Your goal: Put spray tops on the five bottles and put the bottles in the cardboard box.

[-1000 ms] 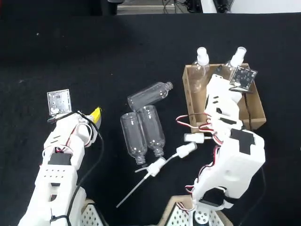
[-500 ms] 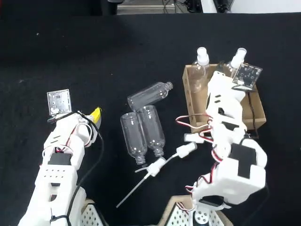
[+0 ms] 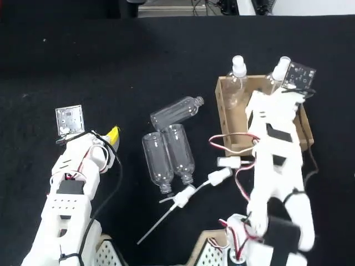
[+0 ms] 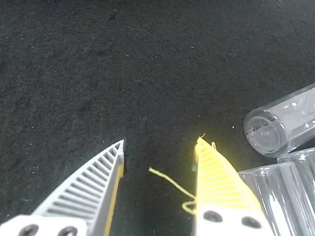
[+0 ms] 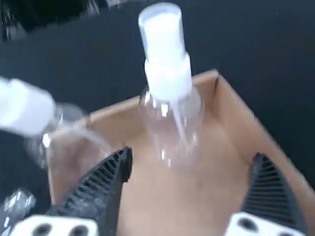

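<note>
Upper right: right tool (image 5: 192, 156) released, spread over cardboard box (image 3: 222, 111), clear of two capped bottles (image 3: 237, 83) upright inside, likely to avoid toppling. Mid-frame: three bare bottles (image 3: 166, 152) lying on bench (image 3: 111, 55) near loose spray tops (image 3: 219, 176); left tool (image 4: 160, 141) released, empty.

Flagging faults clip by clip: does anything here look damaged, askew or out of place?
A loose yellow thread trails off the left gripper's yellow finger, as if frayed. Three capless bottles lie on their sides on the table, with spray tops loose beside them.
</note>
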